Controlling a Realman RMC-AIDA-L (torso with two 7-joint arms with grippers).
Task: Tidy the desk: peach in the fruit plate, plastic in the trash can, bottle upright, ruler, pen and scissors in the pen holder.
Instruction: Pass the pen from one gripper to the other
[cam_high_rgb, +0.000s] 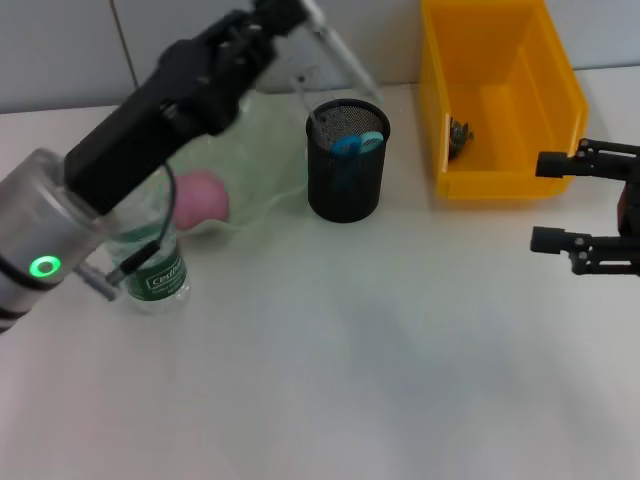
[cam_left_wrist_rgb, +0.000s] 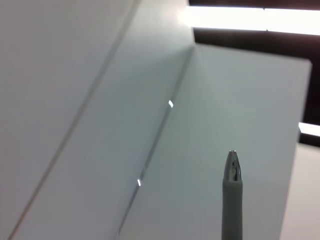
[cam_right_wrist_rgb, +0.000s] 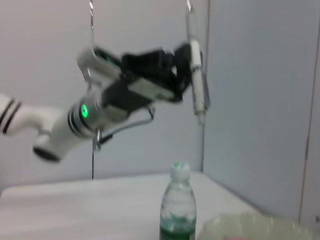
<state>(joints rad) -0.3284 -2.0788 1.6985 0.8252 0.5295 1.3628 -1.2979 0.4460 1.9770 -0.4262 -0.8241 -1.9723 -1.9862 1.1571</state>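
Left side first: a clear plastic water bottle w/ green label (cam_high_rgb: 155, 268) stands upright near the desk's left edge, partly behind the left arm; its white cap shows in the right wrist view (cam_right_wrist_rgb: 178, 210). Just behind it, twd the back-left of the white desk (cam_high_rgb: 350, 370), sits a pale green translucent fruit plate (cam_high_rgb: 262, 165) w/ a pink round peach (cam_high_rgb: 200, 197) lying in it.

The left gripper (cam_high_rgb: 278, 18) is raised high over the back of the desk, above the plate & beside the holder. It's pinching a grey-white pen (cam_high_rgb: 338, 50), fingers pressed onto the barrel. In the head view the pen slants down twd the holder, lower end well above the rim. The right wrist view shows the left gripper (cam_right_wrist_rgb: 187, 67) w/ the pen (cam_right_wrist_rgb: 196, 75) hanging nearly vertical in mid-air. Left wrist view: only the pen's metal tip (cam_left_wrist_rgb: 233, 170) against the wall.

Centre-back: a black mesh cylindrical pen holder (cam_high_rgb: 347, 165), upright, w/ blue-handled scissors (cam_high_rgb: 355, 143) standing inside; something thin & pale leans in there too, can't tell what.

Back-right: a yellow plastic bin-style trash can (cam_high_rgb: 500, 95), w/ a small dark crumpled bit (cam_high_rgb: 460, 137) inside by its left wall.

Far right edge: the right gripper (cam_high_rgb: 560, 200) hovers over the desk, fingers spread apart, nothing btw them.
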